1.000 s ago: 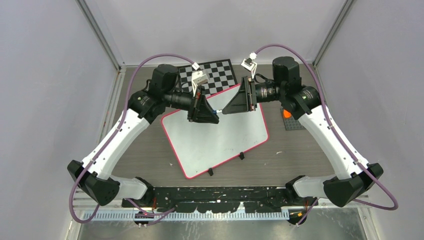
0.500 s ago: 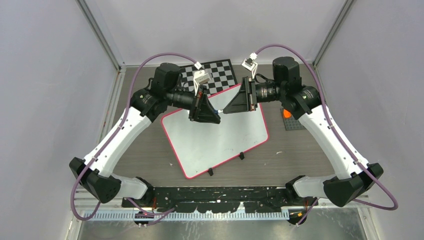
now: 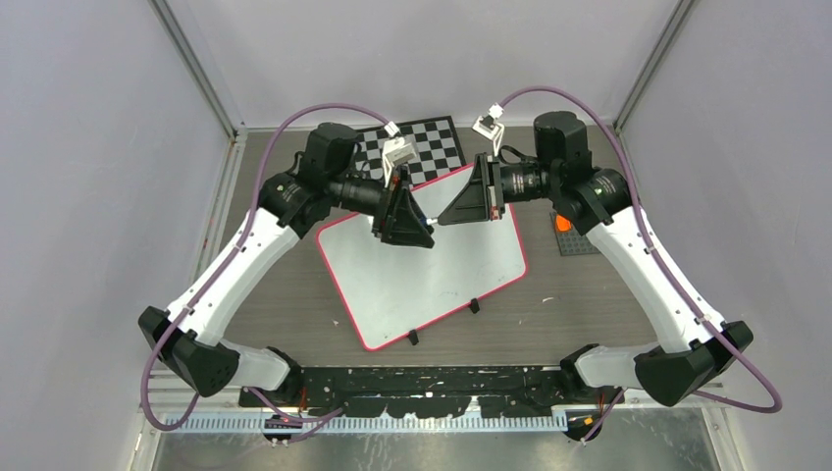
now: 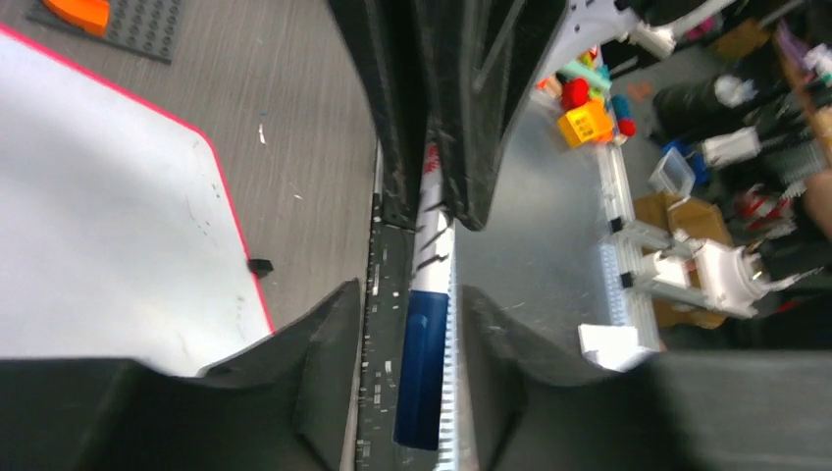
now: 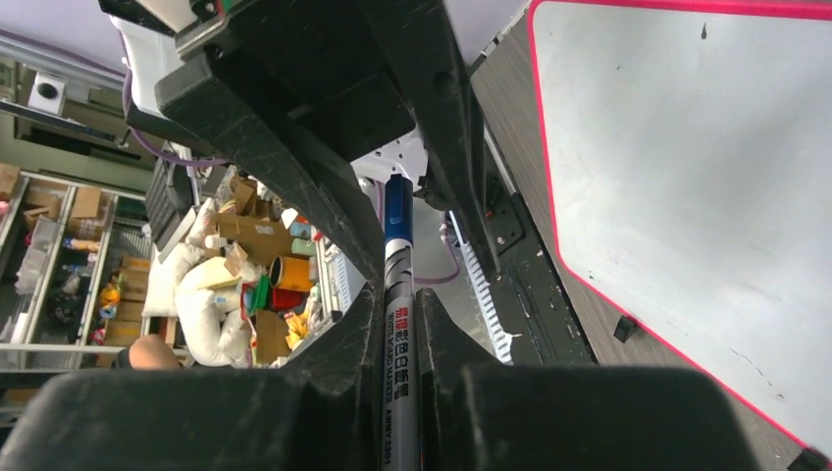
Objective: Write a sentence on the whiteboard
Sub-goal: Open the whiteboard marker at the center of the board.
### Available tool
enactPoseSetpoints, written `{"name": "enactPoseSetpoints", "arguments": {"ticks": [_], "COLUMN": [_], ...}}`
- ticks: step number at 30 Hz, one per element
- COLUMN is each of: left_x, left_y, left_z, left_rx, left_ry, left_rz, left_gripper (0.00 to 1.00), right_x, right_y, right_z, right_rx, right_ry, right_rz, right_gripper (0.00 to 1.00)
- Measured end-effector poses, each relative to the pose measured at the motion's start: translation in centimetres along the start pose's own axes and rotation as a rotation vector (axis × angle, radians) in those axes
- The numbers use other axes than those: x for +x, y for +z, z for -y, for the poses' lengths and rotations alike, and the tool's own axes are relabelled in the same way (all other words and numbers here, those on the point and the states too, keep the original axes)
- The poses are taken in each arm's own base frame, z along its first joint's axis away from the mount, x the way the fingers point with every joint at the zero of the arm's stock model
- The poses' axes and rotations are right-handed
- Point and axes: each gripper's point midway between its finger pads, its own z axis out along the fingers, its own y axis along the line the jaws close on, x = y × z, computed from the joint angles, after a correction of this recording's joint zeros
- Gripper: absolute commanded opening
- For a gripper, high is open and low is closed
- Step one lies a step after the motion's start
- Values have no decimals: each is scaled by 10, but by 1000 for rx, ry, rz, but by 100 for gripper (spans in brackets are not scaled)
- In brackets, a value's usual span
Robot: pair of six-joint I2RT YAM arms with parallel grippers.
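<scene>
1. Pale grey walls (image 3: 88, 196) with metal corner posts close in your workspace on three sides.
2. The table (image 3: 589, 304) is grey wood-grain.
3. The whiteboard (image 3: 432, 275) lies flat mid-table, turned at an angle. Its pink-rimmed white face shows only faint specks.
4. A checkered board (image 3: 437, 147) lies at the far edge, meeting the whiteboard's far corner.
5. A grey studded plate (image 3: 577, 242) carrying an orange block (image 3: 561, 223) sits just right of the whiteboard.
6. Your grippers meet tip to tip above the whiteboard's far half.
7. Your right gripper (image 5: 397, 314) pinches the marker (image 4: 430, 255) by its barrel.
8. Your left gripper (image 4: 410, 294) straddles the marker's blue cap (image 4: 422, 373), its fingers slightly spread with a gap showing on both sides.
9. Small black clip feet (image 3: 474, 306) sit on the whiteboard's near edge.
</scene>
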Motion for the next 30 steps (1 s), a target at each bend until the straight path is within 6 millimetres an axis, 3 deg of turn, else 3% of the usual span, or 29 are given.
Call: {"name": "enactPoseSetpoints", "arguments": {"ticks": [8, 13, 20, 22, 26, 30], "left_x": [-9, -15, -17, -16, -15, -13], "left_y": [-27, -30, -22, -21, -20, -20], "left_z": [-24, -15, -2, 1, 3, 4], "left_rx": [-76, -60, -3, 12, 23, 35], "left_ry": [-37, -2, 18, 18, 18, 28], "left_rz": [67, 86, 82, 78, 75, 69], "left_gripper": [54, 52, 42, 32, 1, 0], "right_x": [-2, 2, 3, 4, 5, 5], "right_y": [-5, -6, -6, -6, -6, -7], "right_z": [8, 7, 5, 5, 3, 2], "right_rx": [24, 18, 6, 3, -11, -7], "right_ry": [-2, 8, 5, 3, 1, -10], "right_rz": [10, -5, -13, -15, -23, -29], "right_gripper": [0, 0, 0, 0, 0, 0]}}
